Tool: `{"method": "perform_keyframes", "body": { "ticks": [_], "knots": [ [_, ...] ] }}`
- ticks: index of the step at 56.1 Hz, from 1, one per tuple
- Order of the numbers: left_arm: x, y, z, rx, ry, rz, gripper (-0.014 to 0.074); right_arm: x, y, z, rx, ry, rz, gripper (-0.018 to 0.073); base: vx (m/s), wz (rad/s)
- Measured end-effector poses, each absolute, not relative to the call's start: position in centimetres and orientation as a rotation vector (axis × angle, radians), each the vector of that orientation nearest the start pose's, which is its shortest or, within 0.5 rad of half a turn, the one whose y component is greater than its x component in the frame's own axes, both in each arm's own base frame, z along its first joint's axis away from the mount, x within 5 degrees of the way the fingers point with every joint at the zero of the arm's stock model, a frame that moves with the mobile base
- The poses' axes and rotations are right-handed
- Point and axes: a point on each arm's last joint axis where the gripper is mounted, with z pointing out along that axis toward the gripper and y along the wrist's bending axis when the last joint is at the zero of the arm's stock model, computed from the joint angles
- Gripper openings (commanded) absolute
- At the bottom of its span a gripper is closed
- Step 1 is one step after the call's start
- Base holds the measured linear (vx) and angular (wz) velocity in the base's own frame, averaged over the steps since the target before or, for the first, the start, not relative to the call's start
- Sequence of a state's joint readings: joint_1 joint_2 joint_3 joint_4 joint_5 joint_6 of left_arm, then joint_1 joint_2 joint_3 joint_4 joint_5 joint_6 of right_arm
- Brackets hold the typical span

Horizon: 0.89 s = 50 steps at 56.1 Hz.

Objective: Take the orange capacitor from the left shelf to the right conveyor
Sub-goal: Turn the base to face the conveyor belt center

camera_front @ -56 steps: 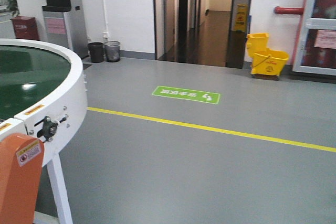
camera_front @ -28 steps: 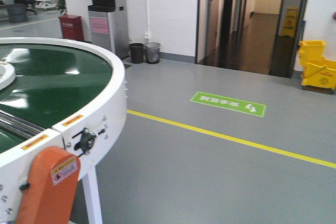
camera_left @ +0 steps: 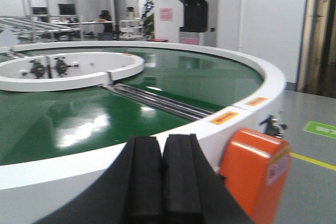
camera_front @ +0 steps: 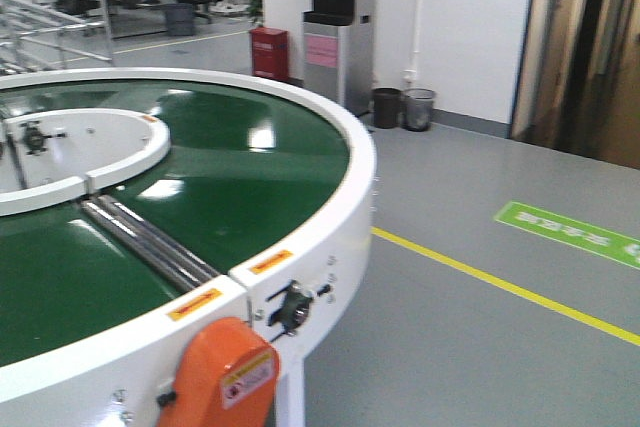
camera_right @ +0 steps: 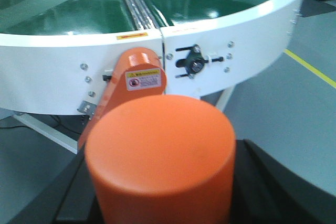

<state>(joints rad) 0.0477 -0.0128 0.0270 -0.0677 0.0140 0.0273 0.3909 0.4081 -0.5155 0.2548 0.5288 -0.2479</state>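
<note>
In the right wrist view the orange capacitor point(camera_right: 160, 140), a smooth bright orange cylinder, sits upright between the black fingers of my right gripper point(camera_right: 163, 195), which is shut on it. It hangs over grey floor, just short of the right conveyor point(camera_right: 236, 35) and its white outer rim. The conveyor point(camera_front: 335, 212) fills the left of the front view: glossy dark green belt, white central ring point(camera_front: 110, 142), yellow stickers. My left gripper point(camera_left: 162, 150) is shut, its pads pressed together with nothing between them, close to the conveyor rim point(camera_left: 247, 85). The left shelf is out of view.
An orange motor cover point(camera_front: 220, 377) bulges from the conveyor's near rim, beside a bearing block point(camera_front: 290, 309). Steel racks point(camera_front: 50, 7) stand behind the conveyor. A water dispenser point(camera_front: 335, 27), two waste bins point(camera_front: 400, 107), a yellow floor line point(camera_front: 500, 282) and a green floor sign point(camera_front: 570, 232) lie to the right.
The front view has swung left. The conveyor now fills far more of the frame, and the doorway and yellow mop bucket have slid off to the right.
</note>
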Motion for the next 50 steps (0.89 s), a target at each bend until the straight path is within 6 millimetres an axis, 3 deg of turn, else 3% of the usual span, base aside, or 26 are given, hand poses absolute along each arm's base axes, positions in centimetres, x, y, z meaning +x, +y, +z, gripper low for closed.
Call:
{"method": "perform_keyframes", "body": {
  "ticks": [50],
  "knots": [
    [5.64,0.26,20.35,-0.066,1.51,0.005,-0.0006,7.28,4.25,31.2,-0.481,1.844,0.368,0.0368,0.12,0.42]
  ]
}}
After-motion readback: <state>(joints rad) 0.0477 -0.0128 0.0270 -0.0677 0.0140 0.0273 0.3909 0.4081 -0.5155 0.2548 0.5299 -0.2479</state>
